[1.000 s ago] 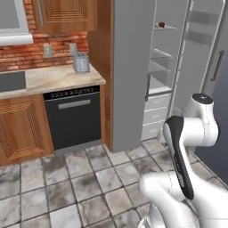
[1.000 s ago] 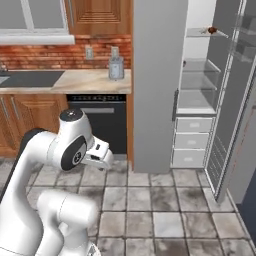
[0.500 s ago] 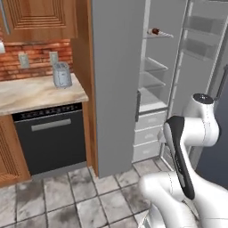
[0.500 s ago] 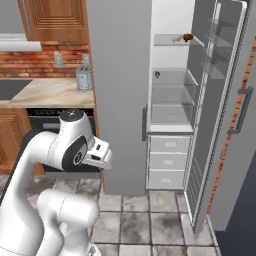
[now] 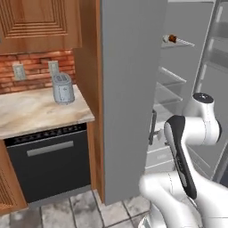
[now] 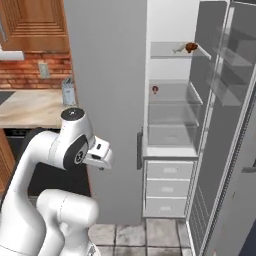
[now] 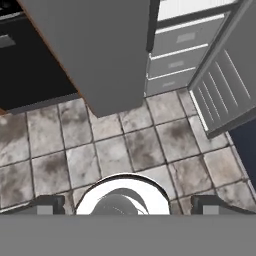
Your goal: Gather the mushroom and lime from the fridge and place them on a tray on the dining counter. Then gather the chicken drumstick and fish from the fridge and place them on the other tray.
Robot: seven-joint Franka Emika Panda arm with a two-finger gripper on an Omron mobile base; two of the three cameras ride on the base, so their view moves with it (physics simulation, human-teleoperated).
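Note:
The fridge [image 6: 110, 100] stands ahead, its left door shut and its right door [image 6: 225, 125] swung open on white glass shelves. The chicken drumstick [image 6: 189, 47] lies on the top shelf, also seen from the left as the drumstick [image 5: 172, 38]. The tiny mushroom [image 6: 155, 89] sits at the back left of the shelf below. My gripper [image 6: 102, 166] hangs folded near my body, well short of the fridge, pointing down at the floor. It is open, fingertips [image 7: 50, 204] wide apart with nothing between them. The fish lies beside the drumstick; the lime, tray and dining counter are out of view.
Three white drawers [image 6: 172, 187] fill the fridge's lower part. Left of the fridge is a wooden cabinet side, a stone worktop [image 5: 35, 111] with a grey toaster [image 5: 63, 87], and a black dishwasher [image 5: 49, 164]. Grey tiled floor [image 7: 125, 140] lies below.
The whole picture has shifted: the base has driven closer to the fridge, which now looms larger and nearer the middle. The arm keeps its folded pose and the gripper stays open.

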